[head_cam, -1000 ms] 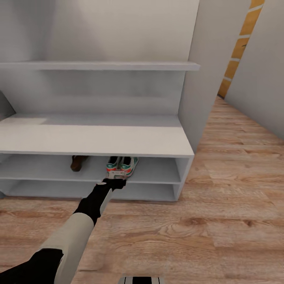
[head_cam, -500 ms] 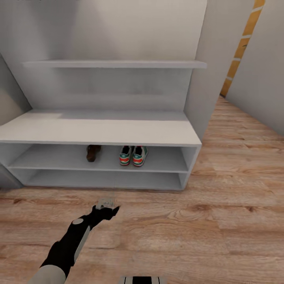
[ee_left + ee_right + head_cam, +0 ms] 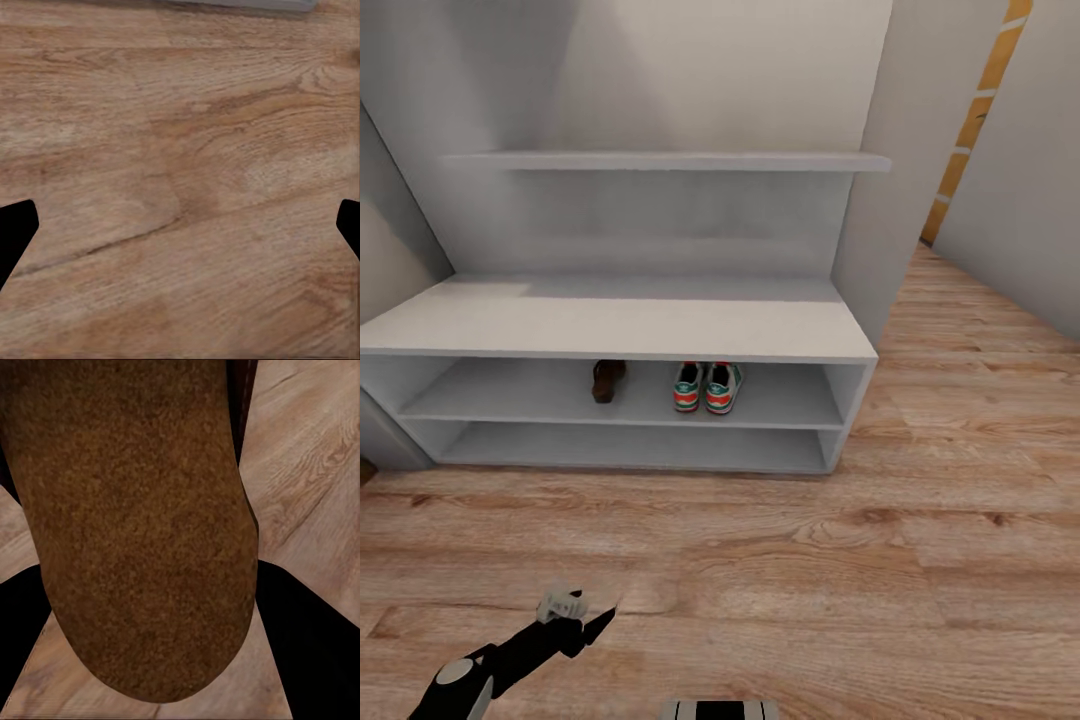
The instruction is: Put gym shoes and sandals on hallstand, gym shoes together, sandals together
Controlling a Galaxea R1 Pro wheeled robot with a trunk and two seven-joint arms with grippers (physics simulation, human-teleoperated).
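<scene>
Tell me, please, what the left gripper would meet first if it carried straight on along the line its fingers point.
Probably the corridor floor: the left gripper is open with bare wood planks ahead. The hallstand sits only at the view's far edge, so depth is uncertain.

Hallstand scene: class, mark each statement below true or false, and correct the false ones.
1. Both gym shoes stand side by side on the hallstand's upper open shelf. True.
2. One sandal sits right of the gym shoes. False: it sits left of them.
3. The left gripper is open, over bare corridor floor. True.
4. The right gripper is empty. False: it holds a brown sandal.
5. The bench top carries shoes. False: it is bare.
</scene>
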